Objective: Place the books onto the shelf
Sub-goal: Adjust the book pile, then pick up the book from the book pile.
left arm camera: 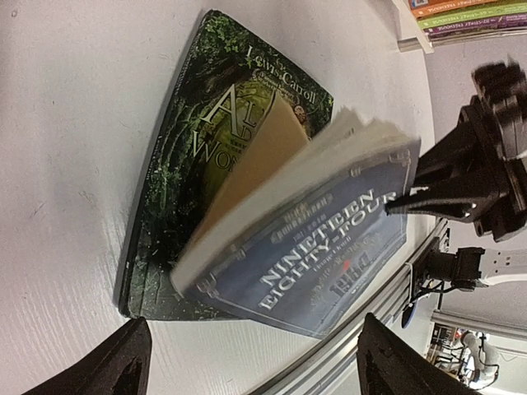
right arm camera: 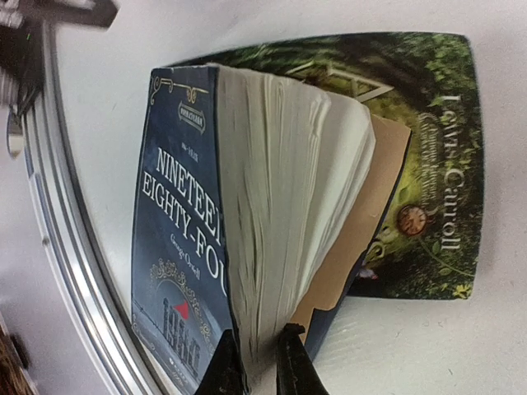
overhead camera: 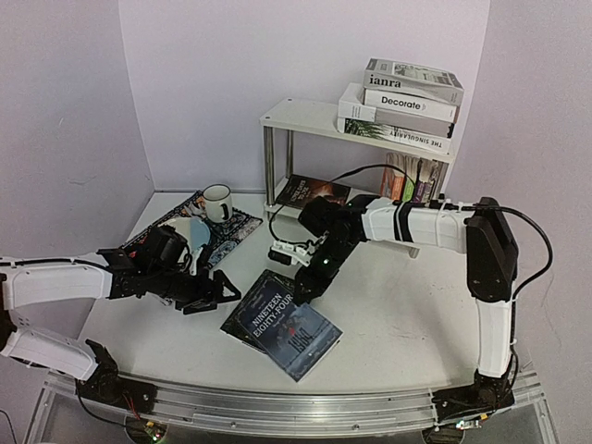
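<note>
A blue "Nineteen Eighty-Four" paperback (overhead camera: 291,331) lies on a green Lewis Carroll book (left arm camera: 206,140) at the table's near middle. My right gripper (right arm camera: 262,362) is shut on the blue book's front cover and page block (right arm camera: 280,206) and tilts that edge up. The tan back cover hangs loose outside the grip. My left gripper (overhead camera: 220,294) hovers open just left of the two books, with its fingers (left arm camera: 115,366) wide apart and nothing between them. The white shelf (overhead camera: 305,116) stands at the back with large books (overhead camera: 407,102) stacked on top and colourful ones (overhead camera: 412,176) upright below.
A dark book (overhead camera: 310,191) lies flat on the shelf's lower board. A patterned mat (overhead camera: 231,233) with a white mug (overhead camera: 217,202) sits at the back left. The table's metal front rail (overhead camera: 277,407) runs close in front of the held book.
</note>
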{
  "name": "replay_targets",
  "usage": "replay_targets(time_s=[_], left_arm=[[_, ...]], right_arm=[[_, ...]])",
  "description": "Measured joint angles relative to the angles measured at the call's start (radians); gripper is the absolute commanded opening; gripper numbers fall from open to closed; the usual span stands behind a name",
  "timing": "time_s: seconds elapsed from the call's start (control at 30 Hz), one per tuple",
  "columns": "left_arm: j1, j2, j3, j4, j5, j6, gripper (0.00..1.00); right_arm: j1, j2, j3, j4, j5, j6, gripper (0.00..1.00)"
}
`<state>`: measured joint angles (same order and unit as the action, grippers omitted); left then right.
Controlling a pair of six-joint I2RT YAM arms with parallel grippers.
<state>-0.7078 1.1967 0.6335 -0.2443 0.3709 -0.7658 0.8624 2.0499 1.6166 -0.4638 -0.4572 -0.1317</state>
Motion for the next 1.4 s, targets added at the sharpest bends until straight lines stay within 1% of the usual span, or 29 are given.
replay_targets(time_s=[0.1, 0.27, 0.47, 0.63, 0.87, 1.03, 1.13, 1.23, 1.3, 1.4], left_arm=[[0.0, 0.002, -0.002, 0.013, 0.002, 0.01, 0.92], [0.0, -0.037, -0.063, 0.164, 0.041, 0.036, 0.96], [0.0, -0.042, -0.079, 0.306, 0.098, 0.115, 0.97], [0.0, 0.007, -0.079, 0.371, 0.134, 0.193, 0.97], [-0.002, 0.08, -0.079, 0.442, 0.225, 0.226, 0.98], [-0.025, 0.099, -0.079, 0.485, 0.28, 0.245, 0.97], [-0.032, 0.123, -0.079, 0.505, 0.306, 0.247, 0.94], [-0.037, 0.175, -0.079, 0.519, 0.328, 0.247, 0.88], [-0.04, 0.217, -0.079, 0.52, 0.335, 0.248, 0.8], [-0.046, 0.253, -0.078, 0.519, 0.336, 0.253, 0.62]], right_arm=[[0.002, 0.0, 0.0, -0.084, -0.022, -0.134, 0.0], [0.003, -0.002, -0.012, -0.146, -0.029, -0.261, 0.0], [0.003, -0.026, -0.012, -0.163, -0.043, -0.305, 0.0], [0.001, -0.063, -0.011, -0.168, -0.056, -0.319, 0.0], [-0.01, -0.128, -0.011, -0.168, -0.077, -0.325, 0.0], [-0.021, -0.152, -0.011, -0.168, -0.09, -0.336, 0.0], [-0.027, -0.159, -0.011, -0.168, -0.095, -0.343, 0.0], [-0.033, -0.162, -0.011, -0.168, -0.099, -0.345, 0.0], [-0.035, -0.162, -0.01, -0.171, -0.1, -0.347, 0.0], [-0.037, -0.162, -0.007, -0.181, -0.099, -0.347, 0.0]])
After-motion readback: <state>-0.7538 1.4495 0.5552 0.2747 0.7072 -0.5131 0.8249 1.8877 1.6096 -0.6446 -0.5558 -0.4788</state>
